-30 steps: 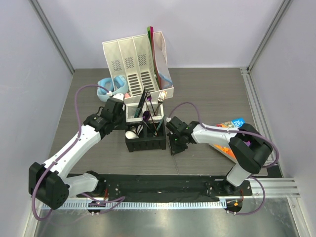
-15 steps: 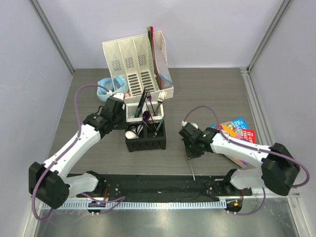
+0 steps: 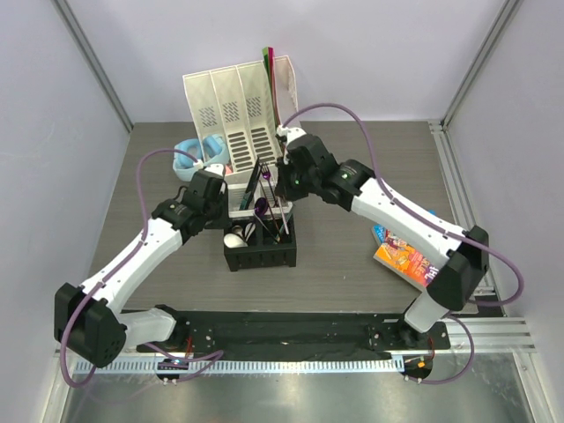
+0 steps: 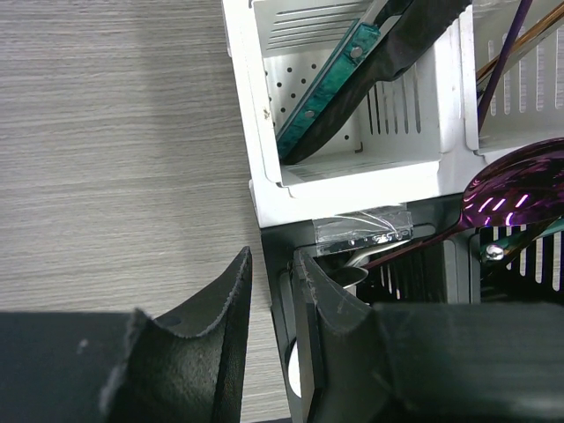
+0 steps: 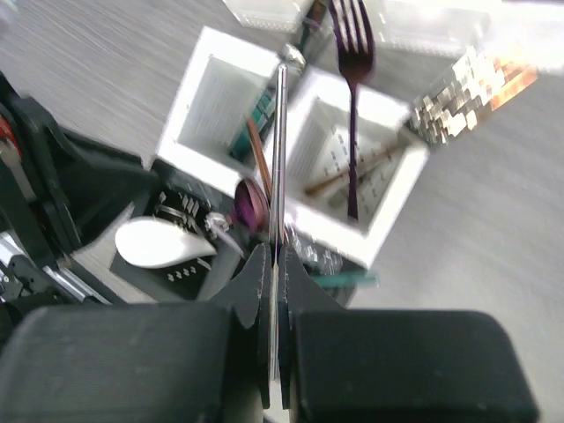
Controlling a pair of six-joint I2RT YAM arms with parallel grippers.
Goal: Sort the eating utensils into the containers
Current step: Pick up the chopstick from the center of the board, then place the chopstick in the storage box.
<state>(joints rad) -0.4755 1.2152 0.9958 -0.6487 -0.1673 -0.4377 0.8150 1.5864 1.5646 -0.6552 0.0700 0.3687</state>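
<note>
The containers are a four-cell caddy (image 3: 260,256) with two white and two black cells, mid-table. In it stand a purple fork (image 5: 352,53), a purple spoon (image 5: 251,203), brown chopsticks (image 5: 352,176), a white soup spoon (image 5: 163,242) and a green-handled piece (image 4: 322,88). My right gripper (image 3: 284,189) hovers over the white cells, shut on a slim metal utensil (image 5: 281,132) that points down at the black cells. My left gripper (image 4: 269,260) straddles the caddy's left black wall (image 4: 280,291), one finger outside and one inside, closed on it.
A tall white slotted file organiser (image 3: 233,115) stands right behind the caddy, with blue headphones (image 3: 189,150) to its left. A colourful book (image 3: 405,256) lies on the table at the right. Grey walls enclose the table.
My right arm has swung from the table right of the caddy up and over its white cells, carrying the slim metal utensil. The left arm has stayed put.
</note>
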